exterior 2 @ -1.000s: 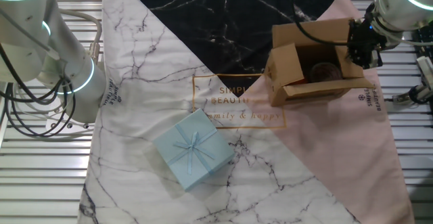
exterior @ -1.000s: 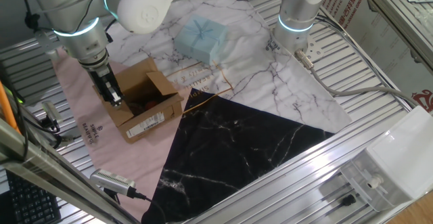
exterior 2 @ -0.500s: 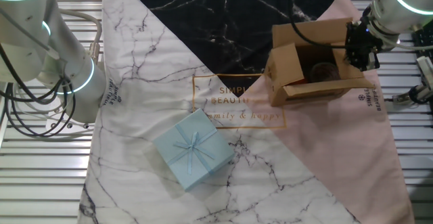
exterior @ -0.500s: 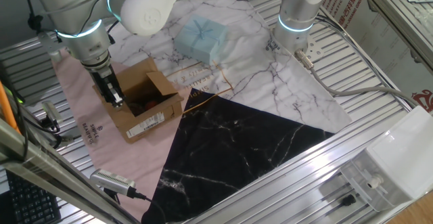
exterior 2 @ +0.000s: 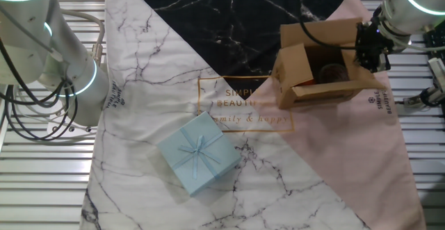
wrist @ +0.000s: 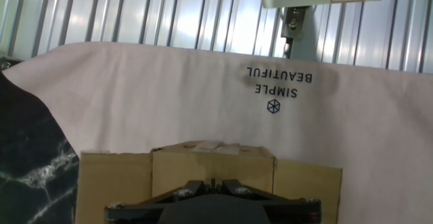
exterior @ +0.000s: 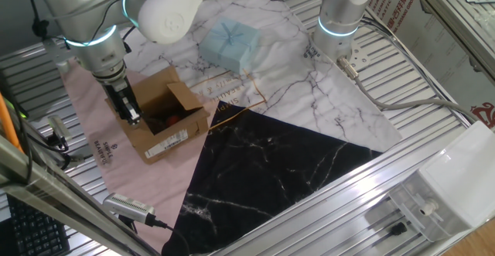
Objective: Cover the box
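A ribbed metal table (exterior: 433, 86) carries a large cloth (exterior 2: 174, 70) printed in white marble, black marble and pale pink sections. On the pink section, near one corner of the cloth, sits the small brown cardboard box (exterior: 161, 117), its white printed label on the long side facing one fixed camera. Well apart from it, on the white marble section, lies a pale blue gift package tied with a ribbon (exterior 2: 199, 153).

The box is not yet covered. Its top is open, and something dark and roundish shows inside, too dim to identify. One flap leans inward at the side nearest the middle of the cloth, and the flap beside it leans outward. The remaining flaps are harder to read, though none lies flat across the opening.

The robot arm's black claw (exterior: 130, 114) points down at the box's far edge, on the side away from the gift package. It looks narrow, fingers close together, at or just against the cardboard there; whether it pinches a flap or merely presses against it cannot be told. In the hand view, cardboard fills the space just ahead of the fingers.

Judging by this, closing has barely begun: every flap remains to be folded down.
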Tool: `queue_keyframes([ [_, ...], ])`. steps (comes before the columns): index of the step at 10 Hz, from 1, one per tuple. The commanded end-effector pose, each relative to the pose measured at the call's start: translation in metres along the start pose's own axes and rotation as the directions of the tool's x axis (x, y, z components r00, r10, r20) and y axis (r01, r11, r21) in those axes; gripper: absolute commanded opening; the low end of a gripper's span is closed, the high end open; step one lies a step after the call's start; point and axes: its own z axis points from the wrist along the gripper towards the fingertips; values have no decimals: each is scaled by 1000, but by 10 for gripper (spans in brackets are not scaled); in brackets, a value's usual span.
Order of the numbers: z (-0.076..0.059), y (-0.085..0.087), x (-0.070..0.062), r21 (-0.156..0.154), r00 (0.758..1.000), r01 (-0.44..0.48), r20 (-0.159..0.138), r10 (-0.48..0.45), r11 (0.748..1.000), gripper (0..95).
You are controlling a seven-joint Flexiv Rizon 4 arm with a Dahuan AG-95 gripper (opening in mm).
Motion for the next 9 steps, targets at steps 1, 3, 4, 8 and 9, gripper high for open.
queue_keyframes([
  [1,1,0,0,1,1000,1,0,-1,1000,0],
  [3,1,0,0,1,1000,2,1,-2,1000,0],
  [4,1,0,0,2,1000,2,1,-2,1000,0],
  [8,-2,-1,2,16,1000,-3,2,3,1000,0],
  [9,-4,-1,3,18,1000,-7,3,7,1000,0],
])
